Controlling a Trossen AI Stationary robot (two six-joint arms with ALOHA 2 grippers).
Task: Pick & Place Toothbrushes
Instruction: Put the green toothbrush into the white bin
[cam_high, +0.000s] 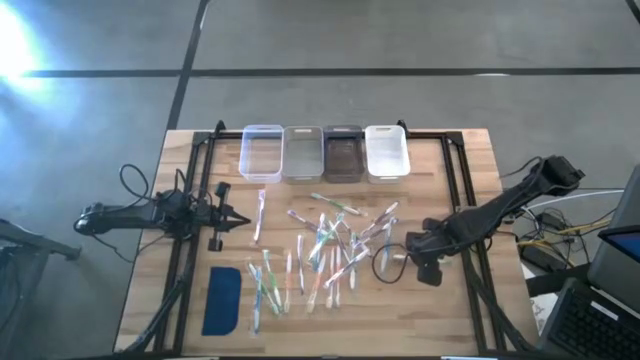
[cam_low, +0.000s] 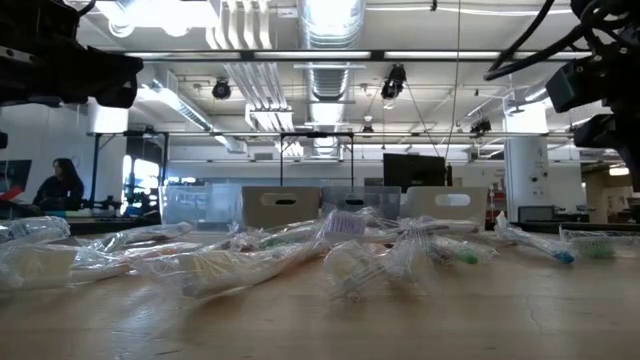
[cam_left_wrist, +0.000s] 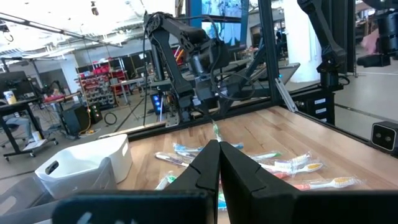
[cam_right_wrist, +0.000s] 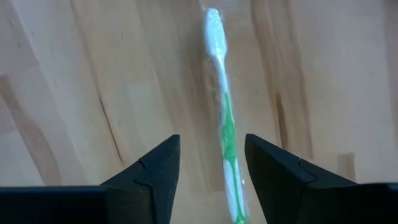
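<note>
Many thin pale toothbrushes (cam_high: 325, 245) in clear wrappers lie scattered over the middle of the wooden table. At the right of the pile my right gripper (cam_high: 412, 252) points down. It stands open over one green-and-white toothbrush (cam_right_wrist: 225, 124) that lies flat on the wood. This toothbrush's handle runs between the two fingers and touches neither. My left gripper (cam_high: 240, 221) waits at the table's left, level and shut, with nothing in it (cam_left_wrist: 219, 155).
A clear bin (cam_high: 262, 152), a grey bin (cam_high: 302, 152), a dark bin (cam_high: 343, 152) and a white bin (cam_high: 386, 150) stand in a row at the far edge. A flat dark-blue pad (cam_high: 222, 300) lies near left. A black cable loop (cam_high: 385, 262) lies beside my right gripper.
</note>
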